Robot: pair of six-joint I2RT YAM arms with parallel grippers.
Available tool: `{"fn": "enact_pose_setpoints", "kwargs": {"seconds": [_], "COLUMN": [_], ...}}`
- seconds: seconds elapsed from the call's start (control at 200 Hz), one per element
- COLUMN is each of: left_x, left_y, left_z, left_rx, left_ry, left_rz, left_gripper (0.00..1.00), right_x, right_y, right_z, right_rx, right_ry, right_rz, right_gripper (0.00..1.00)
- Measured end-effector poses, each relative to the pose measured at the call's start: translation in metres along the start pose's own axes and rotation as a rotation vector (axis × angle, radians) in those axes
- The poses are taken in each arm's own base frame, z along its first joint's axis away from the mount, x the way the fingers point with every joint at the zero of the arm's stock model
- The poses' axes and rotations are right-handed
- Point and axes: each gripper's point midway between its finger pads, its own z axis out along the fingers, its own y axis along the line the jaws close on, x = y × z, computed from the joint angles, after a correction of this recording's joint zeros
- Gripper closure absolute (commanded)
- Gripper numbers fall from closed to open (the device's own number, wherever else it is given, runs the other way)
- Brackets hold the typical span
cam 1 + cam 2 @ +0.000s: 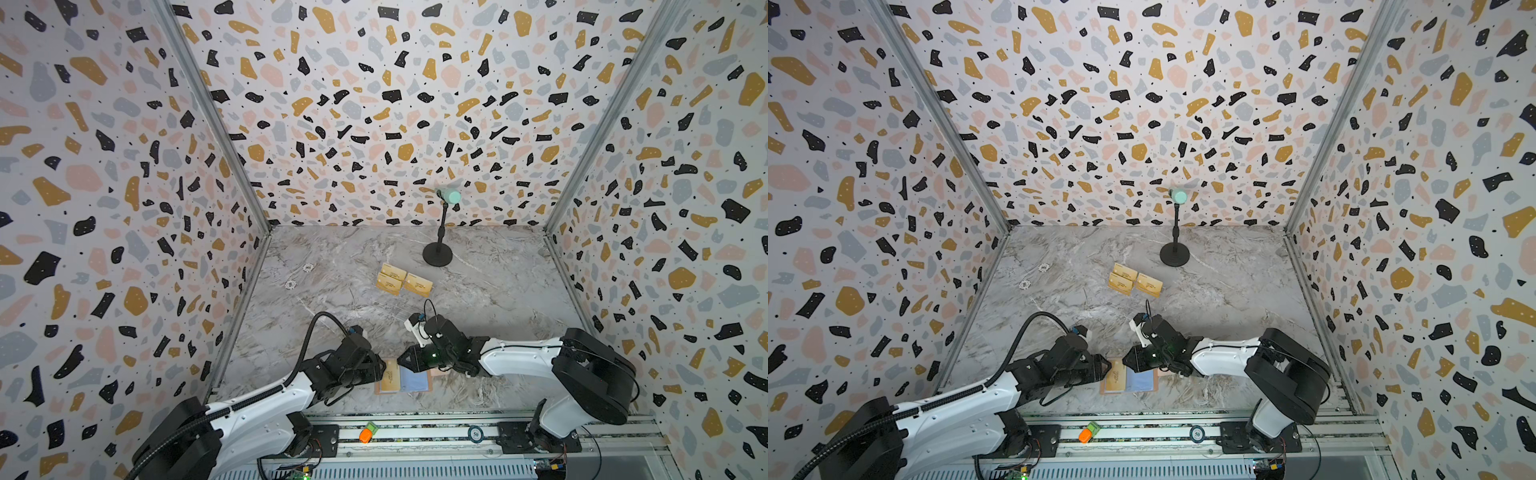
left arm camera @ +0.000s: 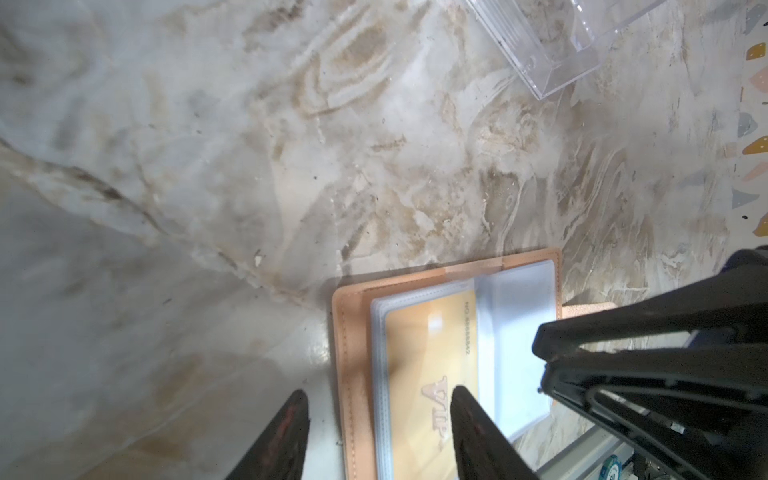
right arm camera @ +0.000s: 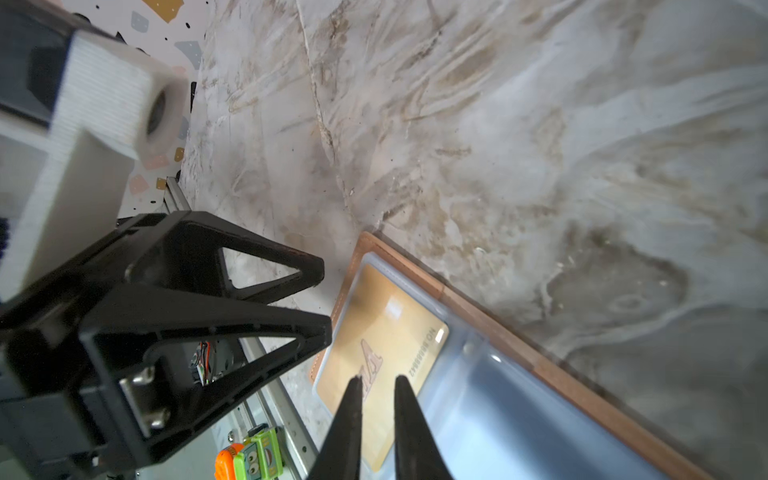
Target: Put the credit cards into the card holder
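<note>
Salmon-pink leather-like card holder [image 1: 430, 388] lying open near the marble table's [image 1: 498, 291] front edge, gold VIP card [image 2: 428, 374] sleeved inside, left gripper [image 2: 380, 419] spread over it, right gripper [image 3: 377, 399] narrowly parted, pinching nothing visible, three gold cards [image 1: 403, 280] lying close together.

Two arms [image 1: 257, 411] [image 1: 519, 357]: white shells, black joints, black triangular fingers [image 3: 257, 332]. Left carries ribbed black cable [image 1: 307, 332]; white ribbed camera mount [image 3: 95, 108].
</note>
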Motion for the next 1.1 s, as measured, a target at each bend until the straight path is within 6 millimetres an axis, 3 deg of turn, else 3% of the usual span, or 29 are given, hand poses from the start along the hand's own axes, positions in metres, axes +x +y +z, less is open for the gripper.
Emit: {"fn": "enact_pose_setpoints", "kwargs": {"seconds": [0.38,0.556,1.101], "left_x": [0.004,0.005,0.012], "left_y": [-0.005,-0.011,-0.013], "left_z": [0.008,0.01,0.006], "left_rx": [0.043,0.087,0.159], "left_ry": [0.054,0.059,0.063], "left_rz": [-0.017,-0.018,-0.077], "left_gripper": [0.43,0.43,0.45], "right_x": [0.028,0.026,0.028], "right_y": [-0.024,-0.015,-0.016], "right_z": [0.014,0.019,0.02], "right_rx": [0.075,0.063,0.056], "right_ry": [0.112,0.118,0.104], "right_rz": [-0.014,-0.039,-0.027], "right_gripper": [1.0,1.0,1.0]}}
